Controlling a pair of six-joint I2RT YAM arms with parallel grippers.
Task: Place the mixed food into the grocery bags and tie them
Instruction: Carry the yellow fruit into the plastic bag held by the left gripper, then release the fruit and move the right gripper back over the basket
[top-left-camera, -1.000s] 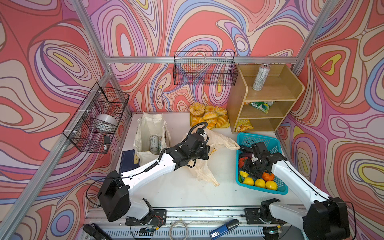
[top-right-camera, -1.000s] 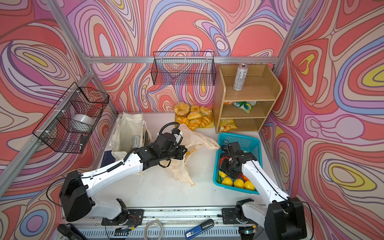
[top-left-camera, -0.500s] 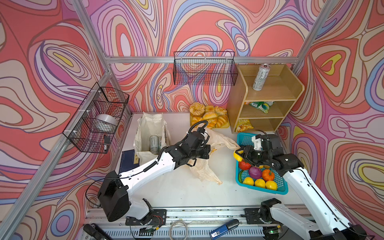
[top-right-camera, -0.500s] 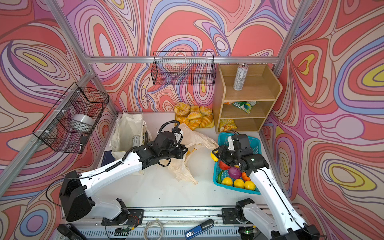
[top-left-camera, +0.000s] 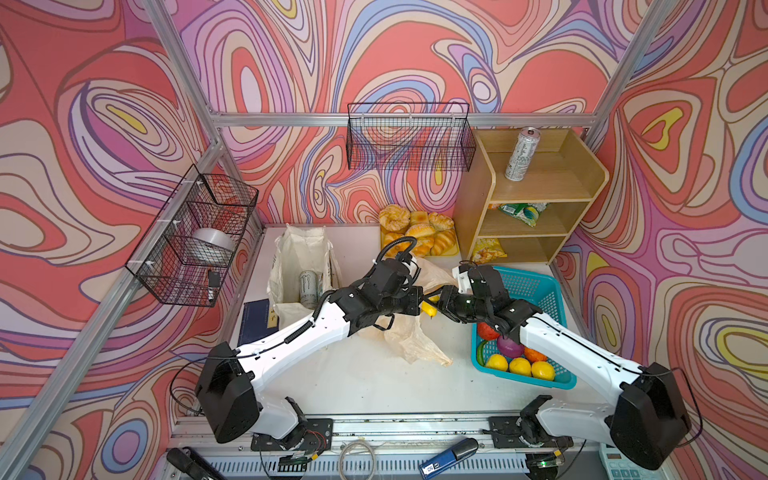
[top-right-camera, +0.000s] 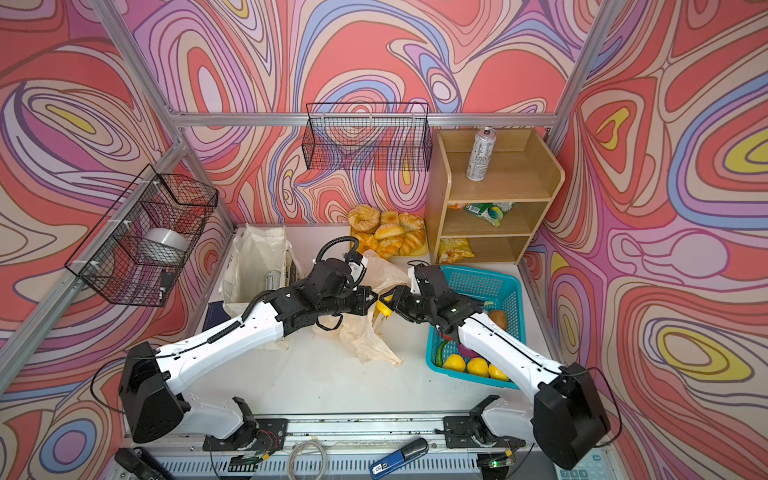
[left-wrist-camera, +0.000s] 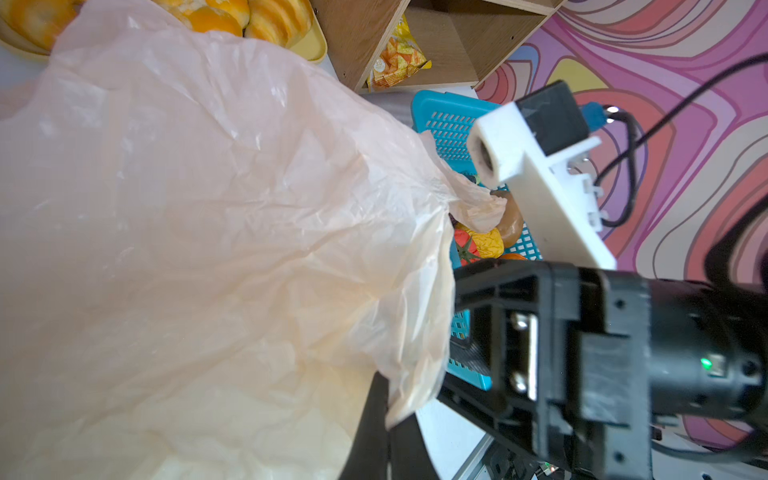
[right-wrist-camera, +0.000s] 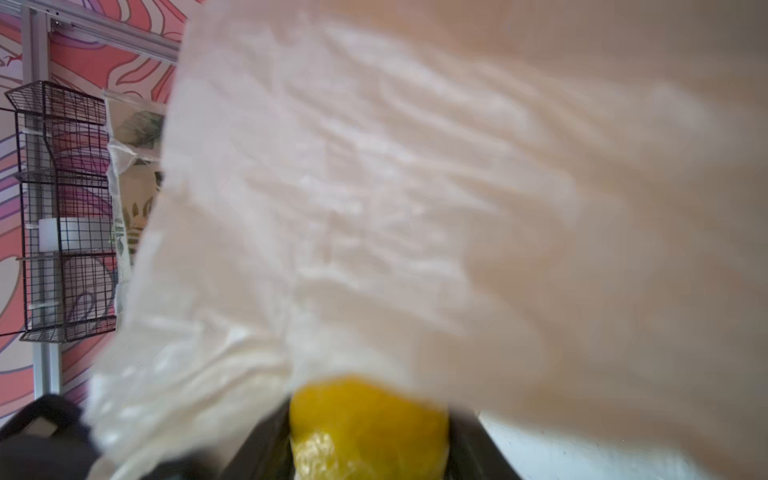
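The left gripper (top-left-camera: 417, 302) pinches the plastic bag (top-left-camera: 411, 336) shut-jawed. Just beside it, the right gripper (top-left-camera: 436, 308) clasps a lemon (right-wrist-camera: 365, 428) at the bag's mouth. One can (top-left-camera: 308, 286) sits in the tote (top-left-camera: 297, 249), well apart from both; most food remains, nothing tied.

left claw (top-left-camera: 417, 302) pinched tight | right claw (top-left-camera: 439, 306) apparently half-spread, gripping | both extended inward, nearly meeting

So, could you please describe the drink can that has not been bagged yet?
Look at the wooden shelf unit in the back right corner. On its top board stands a tall white-silver can, upright and alone. The only other can sits inside the cloth tote on the left; this one is out in the open.
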